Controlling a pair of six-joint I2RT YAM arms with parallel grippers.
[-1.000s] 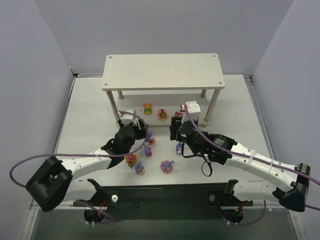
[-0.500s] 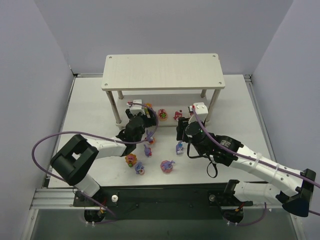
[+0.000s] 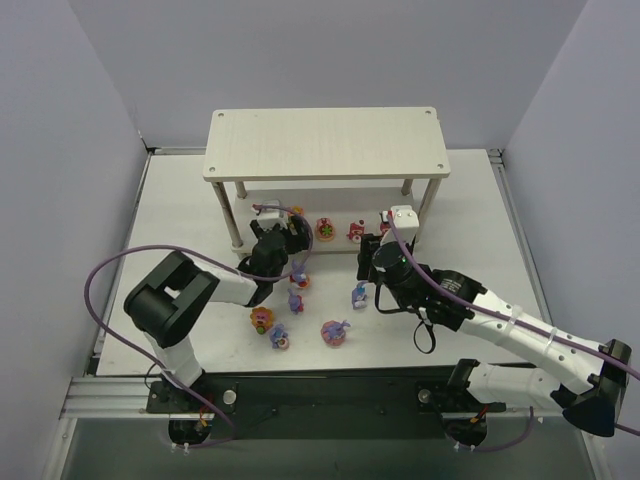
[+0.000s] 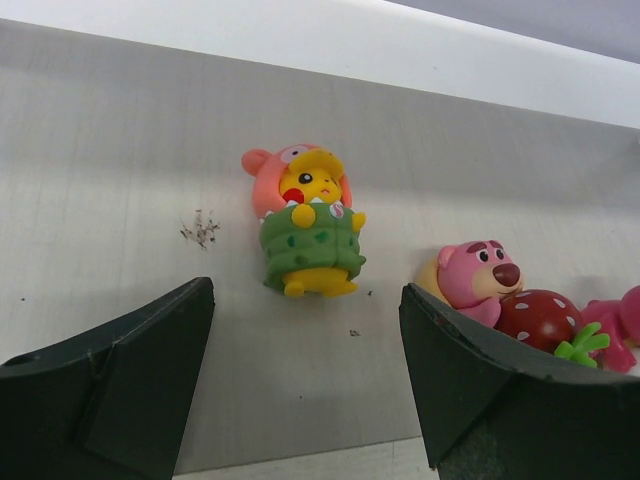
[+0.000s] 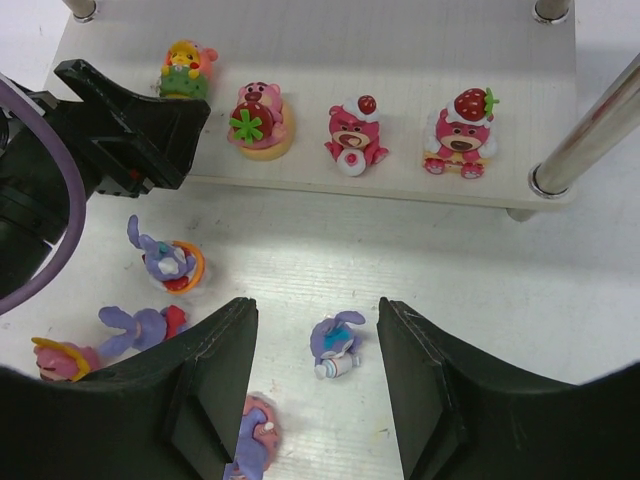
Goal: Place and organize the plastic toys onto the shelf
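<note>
The pale wood shelf stands at the back. Its lower tier holds a yellow figurine in a pink hood, a pink bear with a strawberry and two more pink-red bears. My left gripper is open and empty at the tier's front edge, just short of the yellow figurine. My right gripper is open above the table, with a purple bunny lying between its fingers, untouched.
Several more toys lie on the white table in front of the shelf: bunnies, a pink round one with a bunny and a pink-yellow one. A shelf leg stands to the right. Grey walls close both sides.
My left gripper has moved forward from the table's middle up to the lower tier's front edge. My right gripper has shifted slightly right. The toys have not moved.
</note>
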